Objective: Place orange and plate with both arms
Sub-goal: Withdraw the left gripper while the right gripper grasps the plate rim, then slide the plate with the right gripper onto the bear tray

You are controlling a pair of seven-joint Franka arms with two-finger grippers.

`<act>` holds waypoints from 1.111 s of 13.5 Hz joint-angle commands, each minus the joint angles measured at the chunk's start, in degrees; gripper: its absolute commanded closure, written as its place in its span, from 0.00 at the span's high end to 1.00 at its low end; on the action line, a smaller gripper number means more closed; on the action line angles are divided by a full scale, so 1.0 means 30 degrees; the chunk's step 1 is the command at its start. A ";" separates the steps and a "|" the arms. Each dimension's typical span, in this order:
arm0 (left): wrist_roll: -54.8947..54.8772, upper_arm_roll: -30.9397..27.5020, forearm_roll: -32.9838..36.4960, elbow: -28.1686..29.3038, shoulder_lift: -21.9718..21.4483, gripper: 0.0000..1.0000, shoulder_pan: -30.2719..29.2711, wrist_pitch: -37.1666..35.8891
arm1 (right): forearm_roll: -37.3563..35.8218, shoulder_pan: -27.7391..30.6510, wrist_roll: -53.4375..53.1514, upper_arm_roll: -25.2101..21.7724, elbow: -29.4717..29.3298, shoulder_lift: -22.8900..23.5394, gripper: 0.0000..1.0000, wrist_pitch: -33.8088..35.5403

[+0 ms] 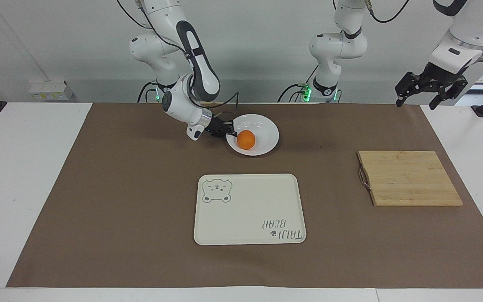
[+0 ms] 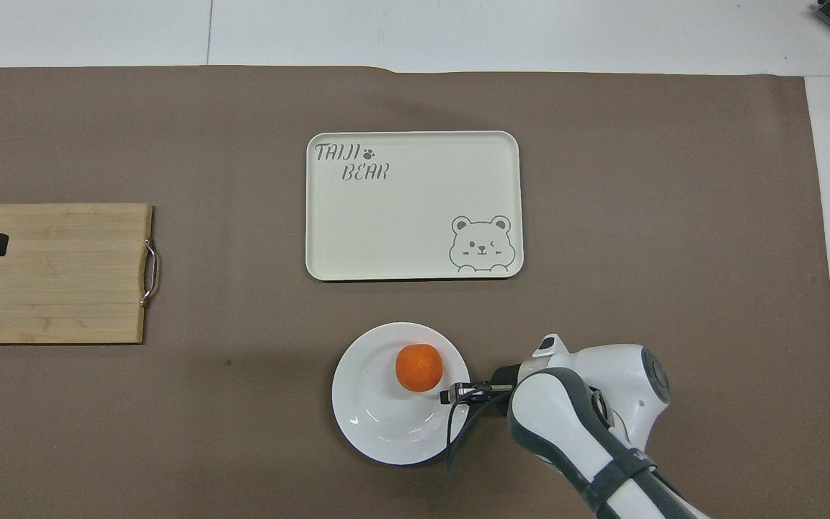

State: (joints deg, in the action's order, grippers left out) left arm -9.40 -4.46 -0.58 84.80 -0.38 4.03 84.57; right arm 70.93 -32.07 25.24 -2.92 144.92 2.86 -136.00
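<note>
The plate (image 1: 262, 128) lies on the worktop near the robots' edge, about midway along it, the orange (image 1: 245, 139) resting in it. The right gripper (image 1: 229, 133) has its fingers pinched on the rim at the right arm's end. Lift slowly and keep the plate level, or the orange will likely roll. The left gripper (image 1: 418, 98) waits raised with fingers spread, over the cutting board at its own end.

Facing camera looks high across the table; overhead looks steeply down; both share it.
</note>
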 commanded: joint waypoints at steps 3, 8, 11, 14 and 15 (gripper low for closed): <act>0.0203 0.0169 0.0253 0.0124 -0.0283 1.00 -0.0170 -0.0210 | 0.0557 0.1487 0.0984 -0.0022 -0.0024 -0.0043 0.00 0.2085; 0.0203 0.0169 0.0253 0.0124 -0.0283 1.00 -0.0170 -0.0210 | 0.0499 0.3218 0.2074 -0.0109 -0.0170 -0.1124 0.00 0.3850; 0.0203 0.0198 0.0253 0.0124 -0.0283 1.00 -0.0170 -0.0210 | -0.0172 0.3279 0.0703 -0.0197 -0.1368 -0.1217 0.00 0.3850; 0.0203 0.0169 0.0253 0.0124 -0.0283 1.00 -0.0170 -0.0210 | -0.1607 0.4563 0.0111 -0.0198 -0.3181 -0.0166 0.00 0.3878; 0.0203 0.0169 0.0253 0.0124 -0.0283 1.00 -0.0170 -0.0210 | -0.1988 0.4829 -0.0006 -0.0226 -0.3798 0.0303 0.00 0.3850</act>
State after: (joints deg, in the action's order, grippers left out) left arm -9.36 -4.46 -0.58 84.80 -0.43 4.02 84.57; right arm 67.19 -20.08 26.37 -3.66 137.75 0.89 -125.87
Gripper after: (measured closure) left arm 0.000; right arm 0.930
